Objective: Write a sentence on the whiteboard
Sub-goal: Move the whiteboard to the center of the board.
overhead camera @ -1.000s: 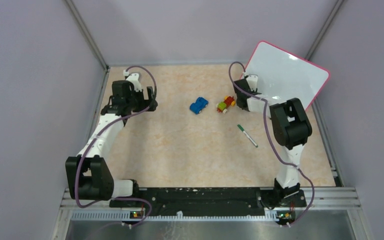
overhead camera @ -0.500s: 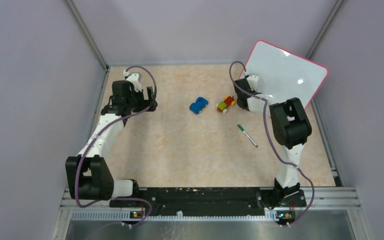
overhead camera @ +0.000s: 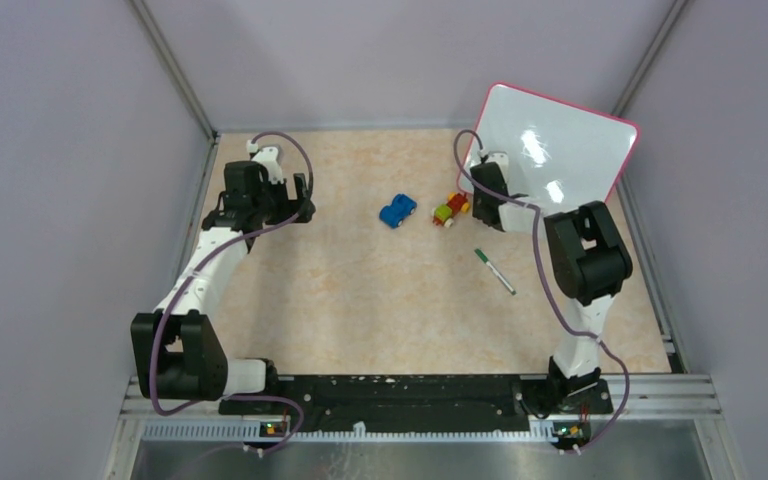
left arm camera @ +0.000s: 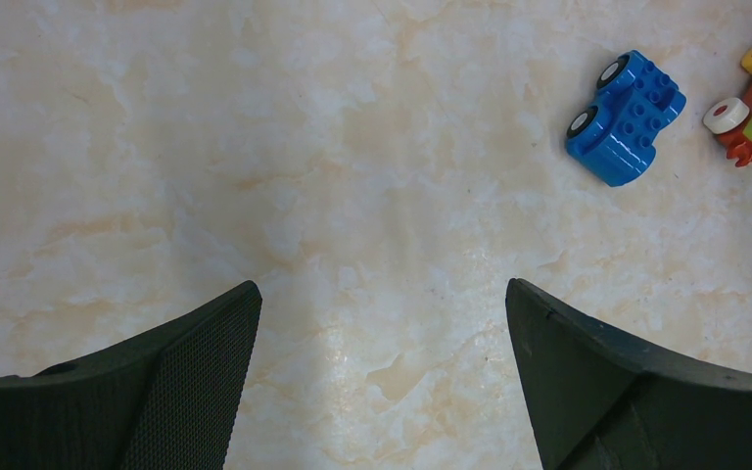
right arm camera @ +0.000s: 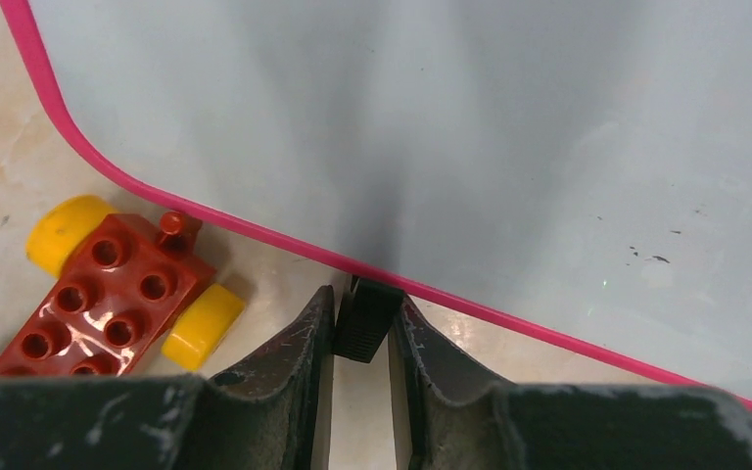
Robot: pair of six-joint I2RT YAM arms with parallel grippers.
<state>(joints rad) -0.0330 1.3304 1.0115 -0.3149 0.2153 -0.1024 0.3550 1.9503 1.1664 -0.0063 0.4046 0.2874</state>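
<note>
Far right, whiteboard tilted, glossy, pink-rimmed, right tool clamping edge

Bright even light, glare streaks on whiteboard

A robot lab cell: plain lilac walls enclose a marbled table; aluminium rail at 6 o'clock.

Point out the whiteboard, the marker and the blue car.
whiteboard (overhead camera: 568, 135): top external view, middle of its white face.
marker (overhead camera: 496, 272): top external view, middle of the barrel.
blue car (left arm camera: 630, 119): left wrist view, studded top.
</note>
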